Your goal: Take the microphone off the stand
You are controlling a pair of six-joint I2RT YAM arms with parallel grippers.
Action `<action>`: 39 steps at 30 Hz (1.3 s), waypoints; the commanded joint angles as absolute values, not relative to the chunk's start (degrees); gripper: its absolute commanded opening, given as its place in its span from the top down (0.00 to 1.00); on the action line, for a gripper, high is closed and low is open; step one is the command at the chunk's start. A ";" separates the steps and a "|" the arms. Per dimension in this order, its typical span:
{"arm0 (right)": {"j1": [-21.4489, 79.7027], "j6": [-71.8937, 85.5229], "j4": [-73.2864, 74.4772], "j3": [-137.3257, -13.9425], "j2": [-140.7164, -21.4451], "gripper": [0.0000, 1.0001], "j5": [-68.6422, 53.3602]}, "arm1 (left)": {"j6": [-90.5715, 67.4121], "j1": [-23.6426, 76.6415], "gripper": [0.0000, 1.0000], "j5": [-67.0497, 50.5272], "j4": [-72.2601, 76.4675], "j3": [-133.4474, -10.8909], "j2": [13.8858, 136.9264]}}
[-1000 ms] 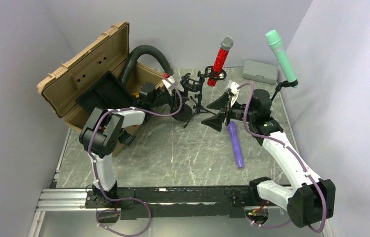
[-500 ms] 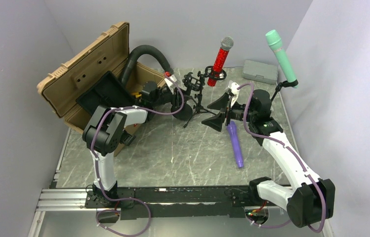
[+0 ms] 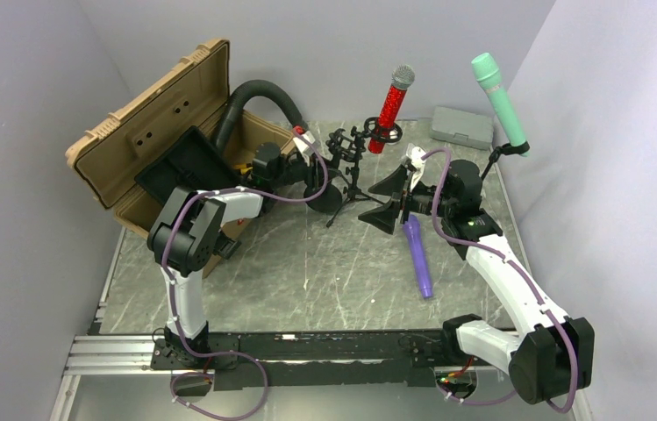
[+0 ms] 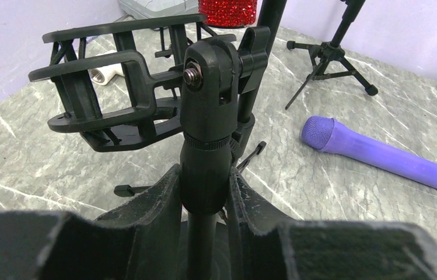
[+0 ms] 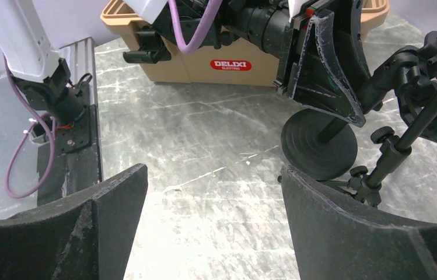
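Left gripper is clamped on the upright pole of the shock-mount stand, one finger pressed to each side, so I've got the stand pinned, not a microphone. The shock mount on top of it is empty. The purple microphone lies flat on the table to the right of that stand, clear of it. I take that one to be the task's mic, already out. Its long axis matters here: the round head end is nearest the stand, and the body runs away from the stand toward the near edge, drifting a touch right. Right gripper hangs between the stand and the mic's head, jaws spread wide with nothing in them. From its wrist camera I'm looking straight at the stand's round base. So the right arm is plainly the nearer one to that mic, whose head sits just beside its near-side finger. The left would have to let go of the stand and reach across. If I want the purple mic again, I'd go with the right arm, closing across the body rather than along it. Two more are up in clips: the red microphone just behind the stand, tilted, and the green microphone well off to the stand's right.
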State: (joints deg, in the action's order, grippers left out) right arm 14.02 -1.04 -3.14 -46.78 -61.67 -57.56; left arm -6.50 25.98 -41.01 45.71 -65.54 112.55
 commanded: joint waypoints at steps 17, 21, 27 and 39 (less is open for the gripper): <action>13.78 -0.90 -6.27 -46.67 -60.25 0.14 -59.71 | -0.70 27.24 1.00 -24.98 36.66 -59.81 102.67; 13.80 -0.90 -6.20 -46.59 -60.12 0.14 -59.84 | -0.70 27.45 1.00 -21.09 36.46 -58.40 101.69; 13.75 -0.70 -6.76 -46.41 -60.21 0.14 -60.02 | 2.19 27.54 1.00 -15.22 37.31 -55.57 98.81; 13.65 -0.55 -7.07 -46.18 -60.15 0.14 -60.12 | 0.77 27.61 1.00 -13.19 39.42 -54.86 100.25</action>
State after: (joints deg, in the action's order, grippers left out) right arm 14.00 -0.43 -3.60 -46.26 -61.54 -58.83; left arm -0.05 29.15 -17.63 33.98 -54.19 100.99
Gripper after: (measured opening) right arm 0.862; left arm 0.327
